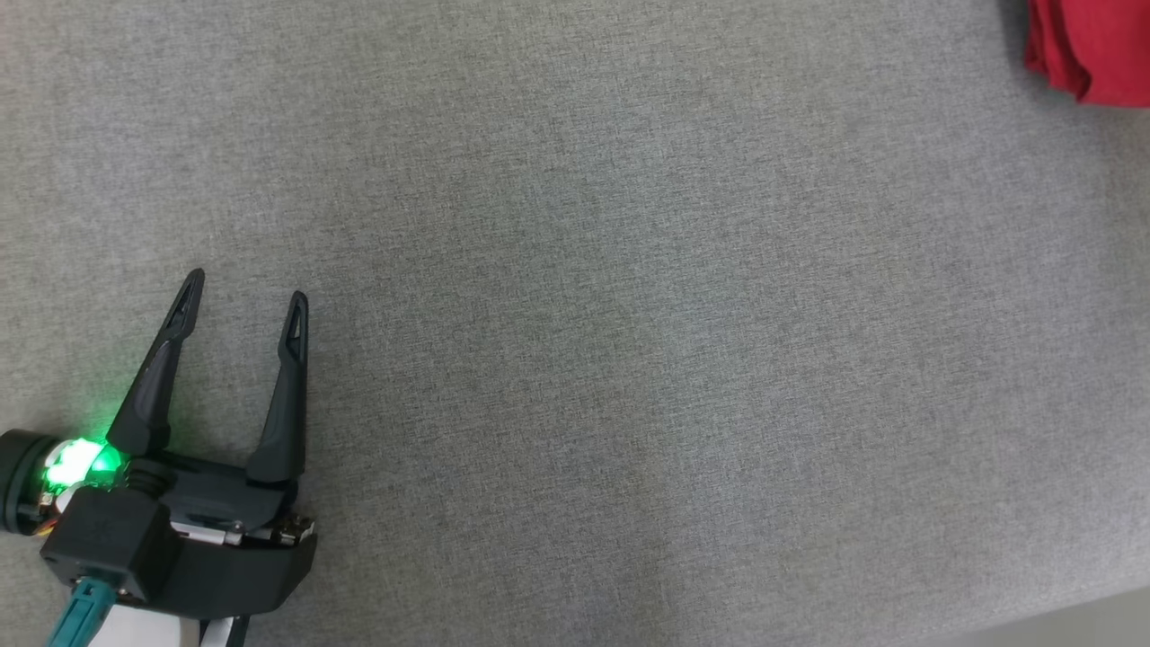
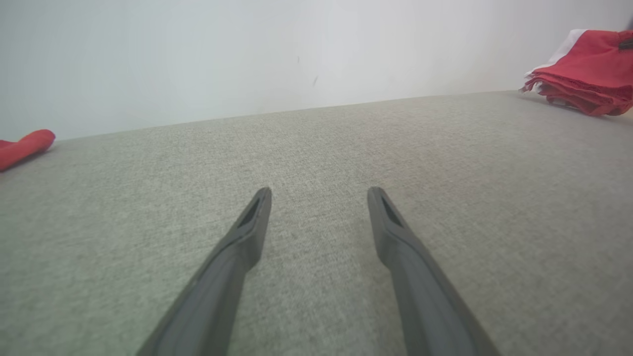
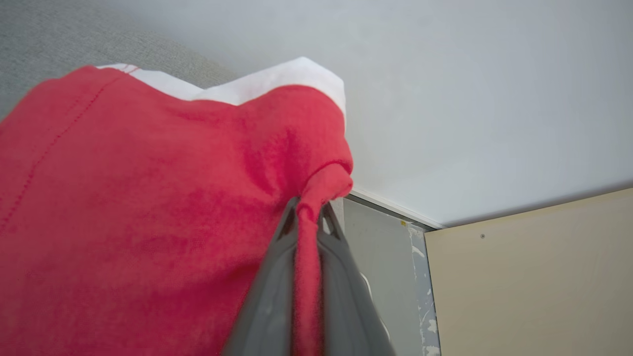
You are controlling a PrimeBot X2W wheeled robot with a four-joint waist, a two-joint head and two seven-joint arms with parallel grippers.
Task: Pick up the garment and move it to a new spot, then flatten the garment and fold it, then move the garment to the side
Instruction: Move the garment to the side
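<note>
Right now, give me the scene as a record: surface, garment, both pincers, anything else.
surface: grey woven surface, flat
garment: red garment with a white edge, folded in layers, at the far right of the surface
left pincer: open, holding nothing, over bare surface
right pincer: shut on a pinched fold of the garment
other: second red cloth, at the left edge of the left wrist view

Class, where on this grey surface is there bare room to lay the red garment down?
Bare: the wide surface between the open left gripper and the garment at far right. Crowded: that corner, where the right gripper pinches the garment.
</note>
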